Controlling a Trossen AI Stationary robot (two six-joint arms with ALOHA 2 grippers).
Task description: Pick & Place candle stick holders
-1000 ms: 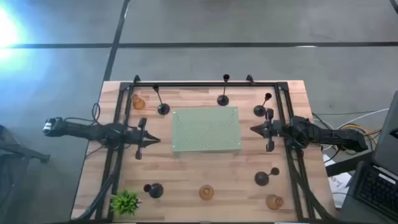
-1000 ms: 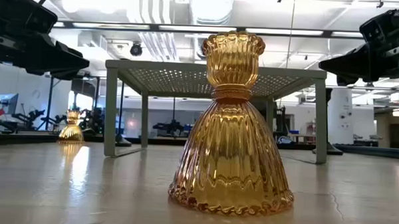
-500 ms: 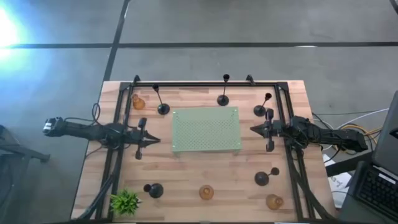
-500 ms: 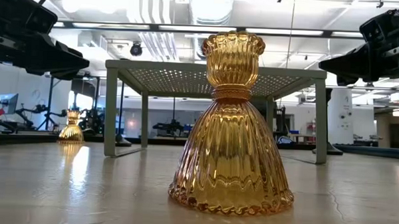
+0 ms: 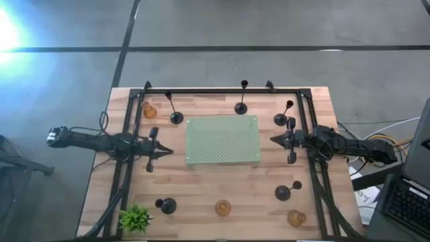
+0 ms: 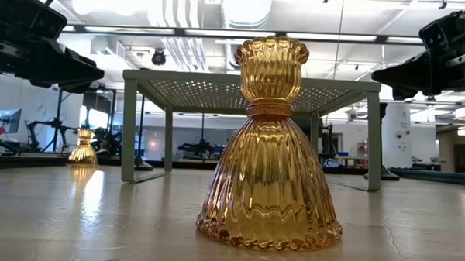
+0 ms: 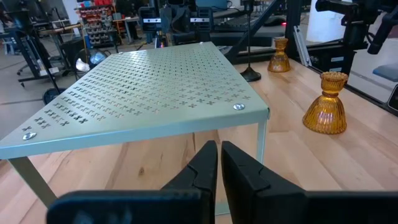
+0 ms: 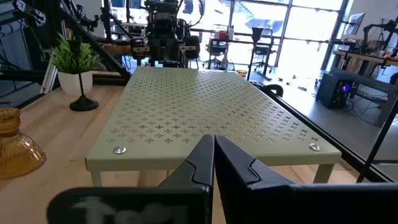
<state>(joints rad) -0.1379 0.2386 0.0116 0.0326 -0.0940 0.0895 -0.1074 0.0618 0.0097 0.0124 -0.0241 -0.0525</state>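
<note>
**Both pincers idle beside the shelf**

Nothing has moved since before. My left pincer point(image 5: 163, 152) and right pincer point(image 5: 275, 140), fingers closed and empty, flank the shelf point(image 5: 223, 140). Candle stick holders point(image 5: 222, 208) ring the shelf on all sides, apart from both.

Wooden table point(image 5: 201, 181): candle stick holders point(image 5: 223, 208), perforated shelf point(image 5: 222, 140), plant point(image 5: 135, 218).

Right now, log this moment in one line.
left gripper: shut, idle | right gripper: shut, idle | shelf: empty | holders: unplaced
</note>
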